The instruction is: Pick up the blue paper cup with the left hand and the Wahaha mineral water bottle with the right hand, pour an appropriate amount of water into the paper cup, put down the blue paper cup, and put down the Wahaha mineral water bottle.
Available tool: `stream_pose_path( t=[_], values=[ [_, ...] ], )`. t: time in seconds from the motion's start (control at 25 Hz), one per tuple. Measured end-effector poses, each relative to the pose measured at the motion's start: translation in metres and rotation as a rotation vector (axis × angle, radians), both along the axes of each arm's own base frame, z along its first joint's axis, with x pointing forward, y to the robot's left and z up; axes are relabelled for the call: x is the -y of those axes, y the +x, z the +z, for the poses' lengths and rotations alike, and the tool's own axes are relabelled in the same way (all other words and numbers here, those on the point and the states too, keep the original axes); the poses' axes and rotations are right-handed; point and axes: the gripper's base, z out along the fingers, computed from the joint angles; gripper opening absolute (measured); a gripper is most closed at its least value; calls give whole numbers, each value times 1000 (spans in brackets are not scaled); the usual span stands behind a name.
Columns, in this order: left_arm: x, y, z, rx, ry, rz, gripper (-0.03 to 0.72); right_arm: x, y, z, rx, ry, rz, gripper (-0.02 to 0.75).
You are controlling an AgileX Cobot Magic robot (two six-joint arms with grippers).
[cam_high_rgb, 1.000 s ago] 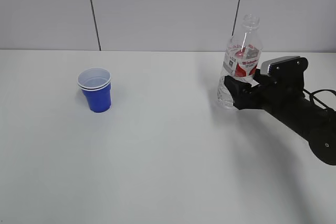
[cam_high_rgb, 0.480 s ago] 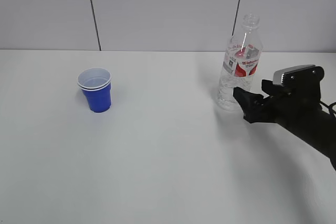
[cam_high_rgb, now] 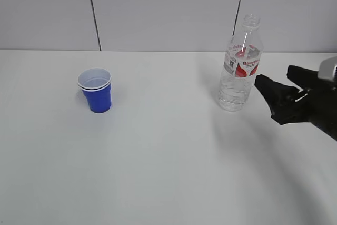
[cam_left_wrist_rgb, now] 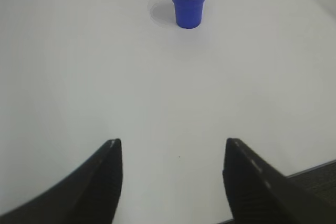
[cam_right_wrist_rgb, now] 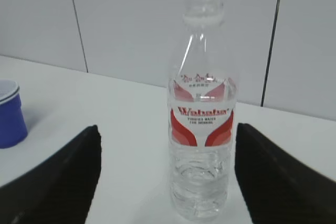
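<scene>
The blue paper cup [cam_high_rgb: 96, 96] stands upright on the white table [cam_high_rgb: 168, 172] at the left, with some water showing inside. The same cup [cam_left_wrist_rgb: 188, 4] sits far ahead in the left wrist view, and the left gripper [cam_left_wrist_rgb: 173, 142] hangs open over bare table, holding nothing. The Wahaha mineral water bottle [cam_high_rgb: 239, 72] stands upright at the right, uncapped, with water in its lower part. My right gripper [cam_high_rgb: 273, 75] is open just right of the bottle, not touching it. In the right wrist view the bottle [cam_right_wrist_rgb: 202, 145] stands ahead of the open right gripper [cam_right_wrist_rgb: 166, 129], and the cup [cam_right_wrist_rgb: 8, 119] shows at the left edge.
A grey panelled wall [cam_high_rgb: 168, 9] rises behind the table's far edge. The table's near edge [cam_left_wrist_rgb: 315, 167] shows at the lower right of the left wrist view. The left arm is out of the exterior view.
The right gripper, which was around the bottle's lower body, has drawn back to the right and now stands apart from it. The bottle stays upright. The cup has not moved.
</scene>
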Motion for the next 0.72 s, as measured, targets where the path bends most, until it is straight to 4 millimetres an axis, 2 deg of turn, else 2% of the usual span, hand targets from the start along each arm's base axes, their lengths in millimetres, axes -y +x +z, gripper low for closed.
stream_pose_path(
  t=[0.44, 0.72],
  values=[
    [0, 0, 0, 0, 0, 0, 459, 2, -39, 62, 23, -5, 17, 589],
    [0, 0, 0, 0, 0, 0, 459, 13, -78, 95, 23, -35, -67, 589]
  ],
)
